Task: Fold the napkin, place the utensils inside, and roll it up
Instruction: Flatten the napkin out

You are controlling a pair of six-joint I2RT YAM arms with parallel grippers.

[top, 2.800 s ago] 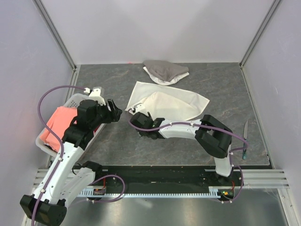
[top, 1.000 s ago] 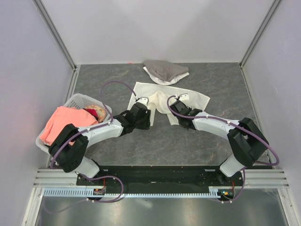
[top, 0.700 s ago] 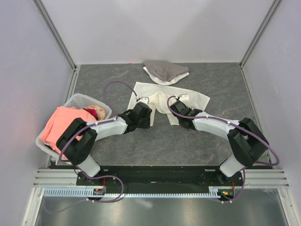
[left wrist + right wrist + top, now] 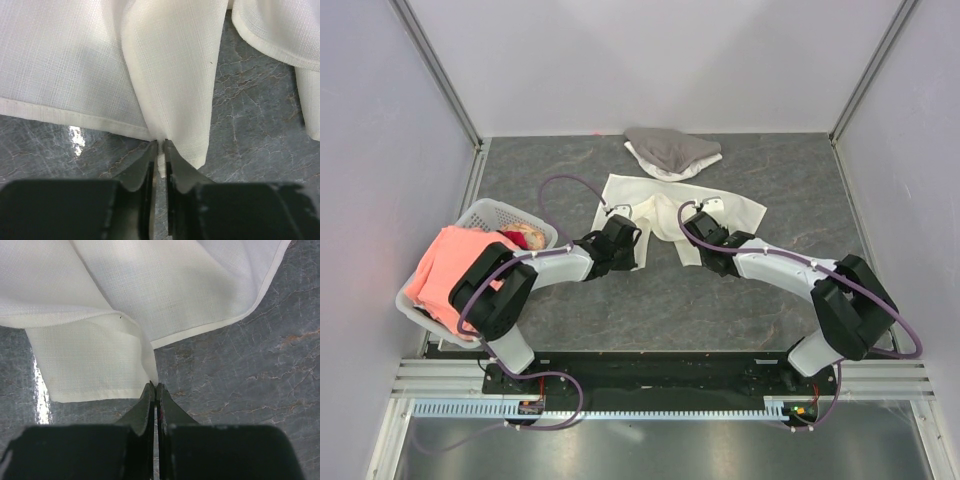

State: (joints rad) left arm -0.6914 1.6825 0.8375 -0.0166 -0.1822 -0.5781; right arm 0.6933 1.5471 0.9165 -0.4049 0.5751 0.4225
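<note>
At the left edge of the table (image 4: 770, 300) a white basket (image 4: 485, 212) holds a pink cloth (image 4: 445, 265). Just right of it, the left gripper (image 4: 159, 150) is closed to a thin slit, pinching the tip of a raised fold on the near edge of the napkin (image 4: 740, 212). The napkin lies rumpled mid-table, just in front of a grey cloth heap (image 4: 670, 150), and the right gripper (image 4: 155, 390) has its fingers pressed tight on another fold of the near hem.
</note>
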